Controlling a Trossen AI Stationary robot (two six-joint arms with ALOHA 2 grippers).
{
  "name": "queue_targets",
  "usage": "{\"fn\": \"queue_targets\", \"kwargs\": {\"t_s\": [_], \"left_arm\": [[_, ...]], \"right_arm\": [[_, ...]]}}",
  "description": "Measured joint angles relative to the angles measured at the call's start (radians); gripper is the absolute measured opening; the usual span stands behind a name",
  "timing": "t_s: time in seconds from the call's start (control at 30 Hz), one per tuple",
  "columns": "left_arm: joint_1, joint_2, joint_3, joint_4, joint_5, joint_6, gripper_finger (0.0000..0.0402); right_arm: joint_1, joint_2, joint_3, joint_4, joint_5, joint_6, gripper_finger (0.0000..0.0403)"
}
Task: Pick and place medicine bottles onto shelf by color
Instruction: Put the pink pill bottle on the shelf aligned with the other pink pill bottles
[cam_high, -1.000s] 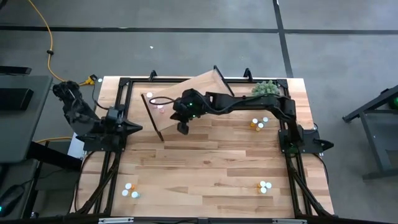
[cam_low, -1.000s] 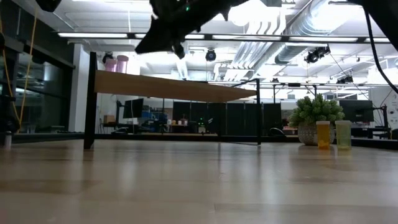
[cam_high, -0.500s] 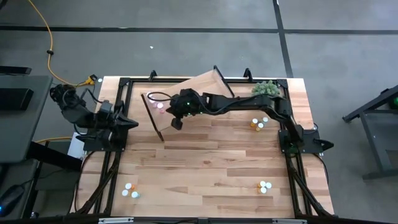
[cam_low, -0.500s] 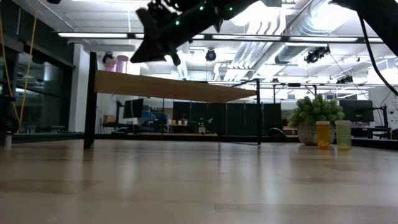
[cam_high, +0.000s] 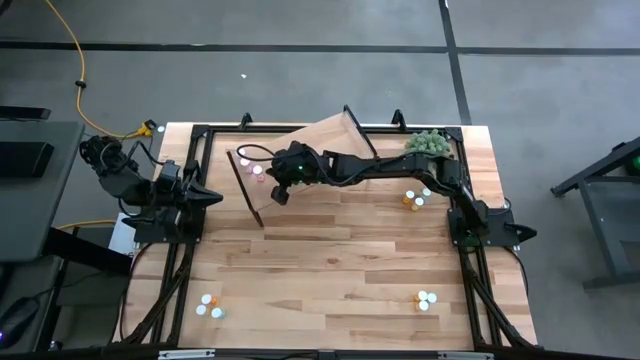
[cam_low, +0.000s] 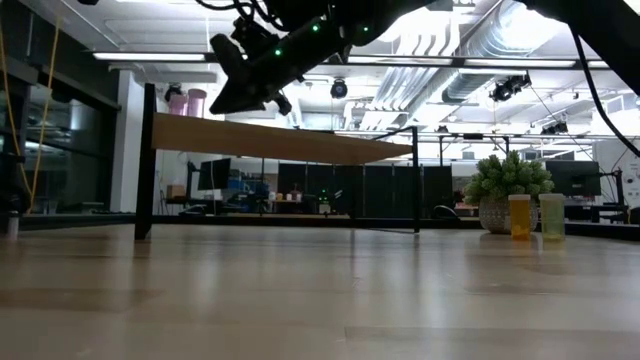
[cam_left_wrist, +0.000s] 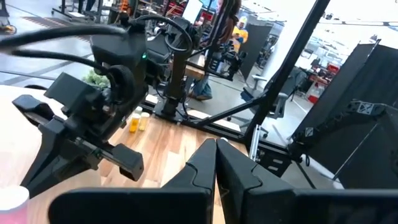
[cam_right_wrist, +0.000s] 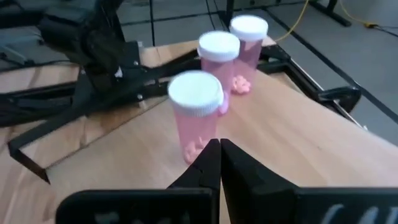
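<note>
The shelf (cam_high: 305, 150) is set at the bench (cam_high: 340, 260) far edge, left of centre, w/ three pink bottles (cam_right_wrist: 214, 68) grouped at its left end, all upright w/ white caps. The right pincer (cam_high: 278, 193) is held above that end of the shelf, just beside the pink bottles, fingers closed & nothing gripped; in the right wrist view the nearest pink bottle (cam_right_wrist: 196, 112) is seen directly past the fingertips. The left pincer (cam_high: 212, 197) is parked at the bench left edge, also closed & empty. An orange and yellow pair (cam_high: 415, 198) is found near the right edge, beside the green plant (cam_high: 428, 143) at the far right corner. White-capped bottles (cam_high: 208, 304) are left at the near left corner; another cluster (cam_high: 425, 298) sits toward the near right corner.
</note>
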Motion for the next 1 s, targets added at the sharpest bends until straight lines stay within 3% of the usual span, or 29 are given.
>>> {"fn": "queue_targets", "kwargs": {"t_s": [1.0], "left_arm": [[0.000, 0.000, 0.000, -0.006, -0.037, 0.000, 0.0000]], "right_arm": [[0.001, 0.026, -0.001, 0.087, -0.083, 0.041, 0.0000]]}}
